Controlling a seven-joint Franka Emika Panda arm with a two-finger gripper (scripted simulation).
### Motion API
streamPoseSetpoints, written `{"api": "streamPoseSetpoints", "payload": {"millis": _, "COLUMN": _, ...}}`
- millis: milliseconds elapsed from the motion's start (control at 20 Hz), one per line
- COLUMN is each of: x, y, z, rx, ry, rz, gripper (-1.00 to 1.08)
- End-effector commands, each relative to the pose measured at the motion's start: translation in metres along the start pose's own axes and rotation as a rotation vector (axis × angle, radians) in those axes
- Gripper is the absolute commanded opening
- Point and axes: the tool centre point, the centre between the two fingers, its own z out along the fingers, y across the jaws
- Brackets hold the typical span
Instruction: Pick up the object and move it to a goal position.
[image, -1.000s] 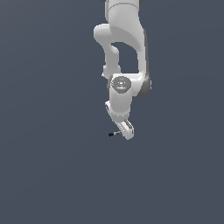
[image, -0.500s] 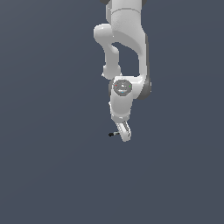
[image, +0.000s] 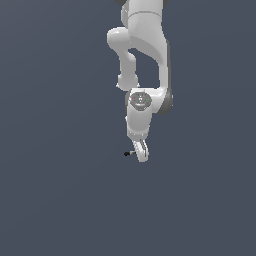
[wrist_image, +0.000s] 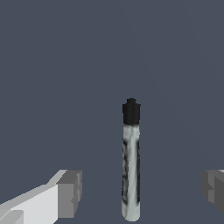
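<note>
Grey pads (wrist_image: 70, 192) of tool (wrist_image: 142, 192) wide apart, flanking untouched rod (wrist_image: 131, 175).

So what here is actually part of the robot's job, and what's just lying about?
Part of the job:
- the rod, grey with a black end, lying on the surface
- the tool, open, with a finger on each side of the rod and not touching it

Just lying about:
- nothing else shows; only the plain dark surface under it all
</note>
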Motion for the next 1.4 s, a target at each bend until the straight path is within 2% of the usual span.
{"api": "streamPoseSetpoints", "payload": {"millis": 0, "x": 0.0, "y": 0.0, "z": 0.001, "rx": 0.0, "ry": 0.0, "rz": 0.0, "gripper": 1.0}}
{"api": "streamPoseSetpoints", "payload": {"millis": 550, "x": 0.0, "y": 0.001, "z": 0.044, "rx": 0.0, "ry": 0.0, "rz": 0.005, "gripper": 1.0}}
{"api": "streamPoseSetpoints", "payload": {"millis": 800, "x": 0.0, "y": 0.0, "z": 0.05, "rx": 0.0, "ry": 0.0, "rz": 0.005, "gripper": 1.0}}
{"api": "streamPoseSetpoints", "payload": {"millis": 850, "x": 0.0, "y": 0.0, "z": 0.05, "rx": 0.0, "ry": 0.0, "rz": 0.005, "gripper": -1.0}}
{"api": "streamPoseSetpoints", "payload": {"millis": 1350, "x": 0.0, "y": 0.0, "z": 0.05, "rx": 0.0, "ry": 0.0, "rz": 0.005, "gripper": -1.0}}
